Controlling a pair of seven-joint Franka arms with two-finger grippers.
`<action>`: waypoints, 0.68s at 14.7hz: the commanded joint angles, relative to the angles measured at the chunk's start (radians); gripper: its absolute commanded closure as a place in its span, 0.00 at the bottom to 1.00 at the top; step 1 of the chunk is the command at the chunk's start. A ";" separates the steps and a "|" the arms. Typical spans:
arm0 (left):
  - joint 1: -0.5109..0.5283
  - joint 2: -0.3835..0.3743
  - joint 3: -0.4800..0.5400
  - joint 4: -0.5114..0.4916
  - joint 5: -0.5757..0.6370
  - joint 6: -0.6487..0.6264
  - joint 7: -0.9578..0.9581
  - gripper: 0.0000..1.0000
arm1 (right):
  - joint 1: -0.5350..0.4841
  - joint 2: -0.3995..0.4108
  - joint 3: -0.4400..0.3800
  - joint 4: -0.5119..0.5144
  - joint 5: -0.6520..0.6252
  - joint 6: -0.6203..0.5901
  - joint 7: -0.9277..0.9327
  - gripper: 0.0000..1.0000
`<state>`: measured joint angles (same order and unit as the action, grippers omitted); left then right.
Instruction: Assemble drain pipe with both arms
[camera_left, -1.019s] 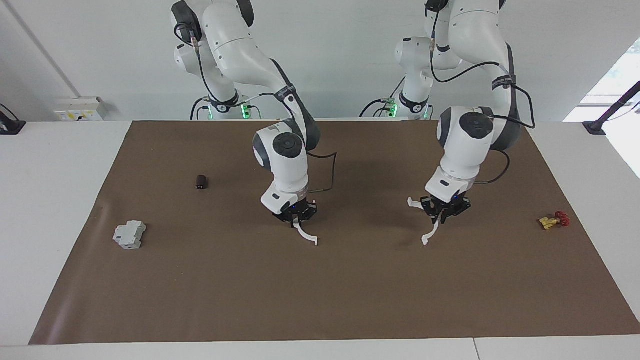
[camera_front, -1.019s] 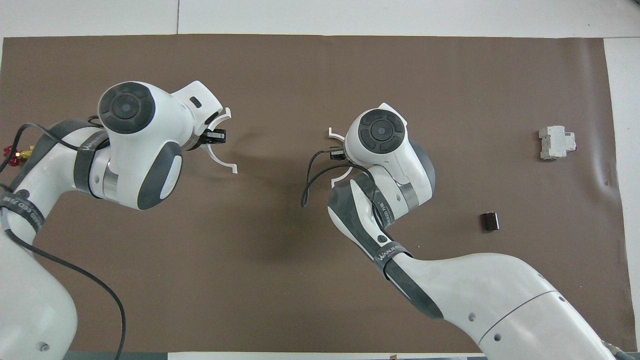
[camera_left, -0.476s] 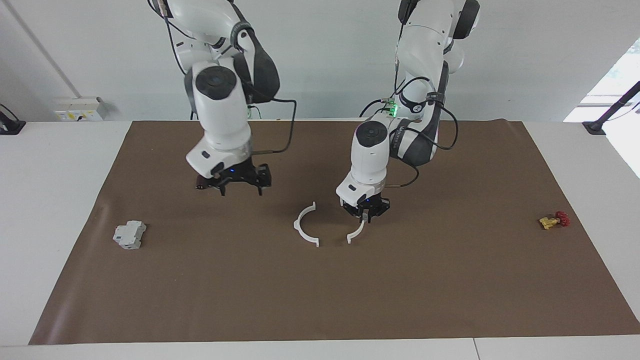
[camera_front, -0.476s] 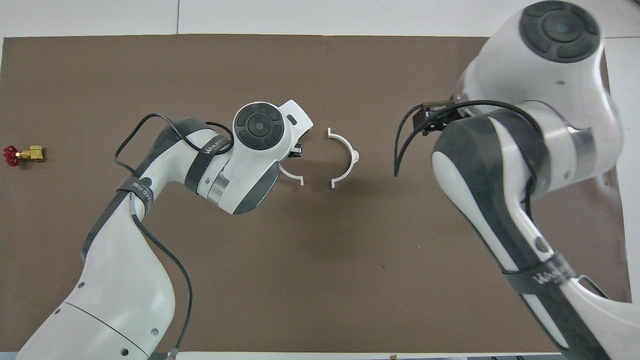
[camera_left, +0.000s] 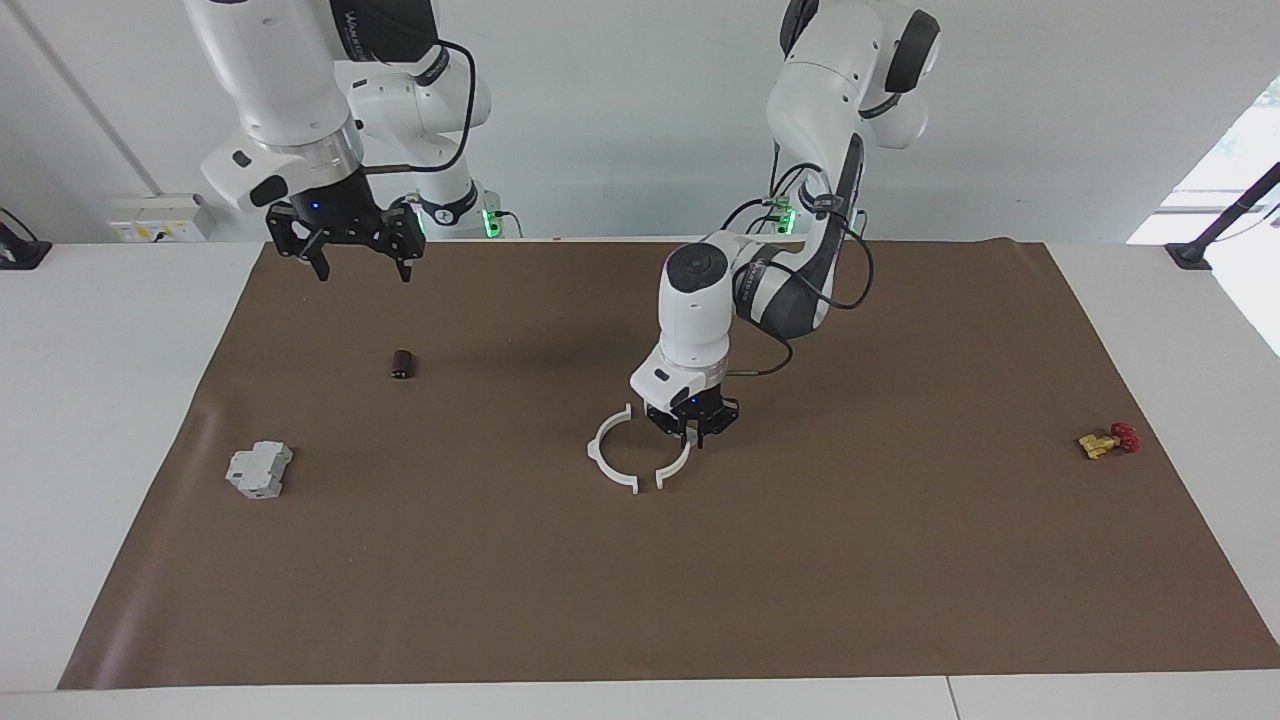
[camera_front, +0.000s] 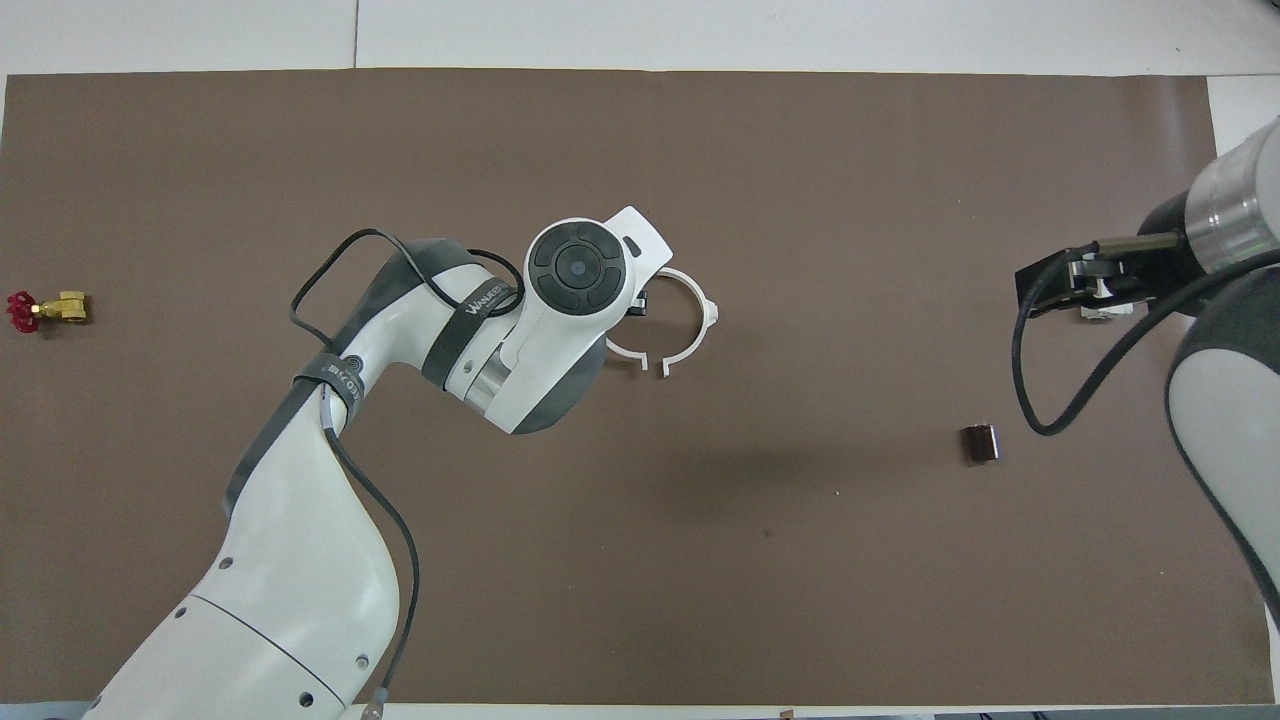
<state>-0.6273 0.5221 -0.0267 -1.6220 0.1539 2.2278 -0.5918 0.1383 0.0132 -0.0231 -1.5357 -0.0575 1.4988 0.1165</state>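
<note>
A small grey boxy plastic block (camera_left: 259, 470) lies at the right arm's end of the brown mat (camera_left: 640, 600). The right arm's black two-finger gripper (camera_left: 347, 262) hangs high over the mat's corner there, its fingers spread wide and empty. A small dark cylinder (camera_left: 402, 363) stands nearer to the robots than the block. At mid-mat one thin white plastic half-ring arc (camera_left: 607, 453) lies flat. Facing it, a second white arc (camera_left: 674, 467) is clamped in the left arm's black gripper (camera_left: 694, 436), their tabbed ends nearly meeting. A small red-and-yellow valve (camera_left: 1108, 439) lies toward the left arm's end.
</note>
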 joint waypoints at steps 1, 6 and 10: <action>-0.020 0.030 0.013 0.036 0.018 0.019 -0.029 1.00 | -0.049 -0.033 0.008 -0.081 0.005 0.011 -0.028 0.00; -0.042 0.104 0.014 0.099 0.027 0.000 -0.065 1.00 | -0.052 -0.030 0.009 -0.087 0.001 0.037 -0.029 0.00; -0.045 0.101 0.014 0.096 0.039 -0.013 -0.077 1.00 | -0.057 -0.022 0.009 -0.081 0.004 0.038 -0.058 0.00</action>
<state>-0.6519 0.6043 -0.0262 -1.5509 0.1676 2.2383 -0.6353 0.0972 0.0051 -0.0221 -1.5949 -0.0576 1.5150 0.0998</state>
